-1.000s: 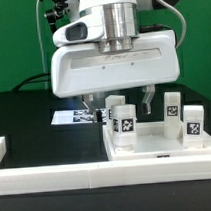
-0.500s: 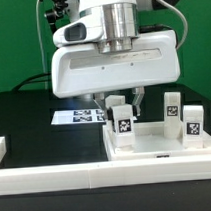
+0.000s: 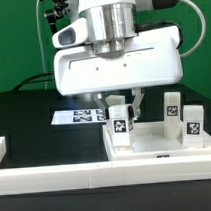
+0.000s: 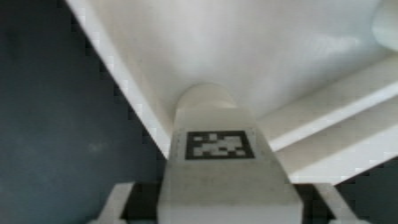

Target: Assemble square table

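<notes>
Exterior view: gripper low over slab, jaws closed partway on a tagged leg standing upright at slab's near corner on the exterior view's left; two more legs upright at slab's right side, apart from jaws; slab resting on black tabletop against low white wall; marker board flat behind, left of slab. Wrist view: leg with tag seen between both fingers, slab rim beyond.
</notes>
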`<state>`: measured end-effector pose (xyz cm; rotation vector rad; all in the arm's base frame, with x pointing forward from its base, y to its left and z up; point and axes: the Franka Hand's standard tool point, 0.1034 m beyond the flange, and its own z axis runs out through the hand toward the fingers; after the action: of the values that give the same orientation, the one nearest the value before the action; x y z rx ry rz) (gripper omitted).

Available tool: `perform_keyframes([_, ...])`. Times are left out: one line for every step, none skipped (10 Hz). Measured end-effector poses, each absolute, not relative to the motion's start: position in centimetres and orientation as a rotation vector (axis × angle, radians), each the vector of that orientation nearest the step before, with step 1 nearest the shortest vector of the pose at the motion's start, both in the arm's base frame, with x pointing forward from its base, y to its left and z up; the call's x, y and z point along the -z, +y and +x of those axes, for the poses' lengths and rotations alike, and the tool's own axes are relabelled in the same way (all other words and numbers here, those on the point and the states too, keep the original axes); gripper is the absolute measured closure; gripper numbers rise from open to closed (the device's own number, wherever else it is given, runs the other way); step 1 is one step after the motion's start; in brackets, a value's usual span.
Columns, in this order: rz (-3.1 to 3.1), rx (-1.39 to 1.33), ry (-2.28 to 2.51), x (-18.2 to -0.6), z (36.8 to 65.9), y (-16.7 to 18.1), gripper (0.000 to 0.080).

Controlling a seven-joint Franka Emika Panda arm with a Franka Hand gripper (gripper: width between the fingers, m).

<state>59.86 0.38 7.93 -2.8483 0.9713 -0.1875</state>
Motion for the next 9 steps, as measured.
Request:
perform_keyframes([-2.775,0.174,1.143,-7.91,59.86,0.45,0.0509])
perform_keyframes([-2.667,0.153,1.356,-7.88,59.83,0.63,0.0509])
perform_keyframes([-2.590,0.131,1.484,-7.84,59.84,0.72,0.0509])
perform_keyframes([-2.497,0.103,1.610,-7.85,59.92,0.64,0.0509])
perform_keyframes([-2.424,0.090,1.708,-7.86,59.95,0.64,0.0509])
perform_keyframes([-2.364,0.081,1.779,-7.87,59.97,0.65,0.0509])
perform_keyframes([-2.321,0.075,1.827,-7.87,59.98,0.64,0.0509])
perform_keyframes([-2.325,0.075,1.822,-7.87,59.98,0.64,0.0499])
perform_keyframes([-2.381,0.085,1.755,-7.87,59.98,0.66,0.0499])
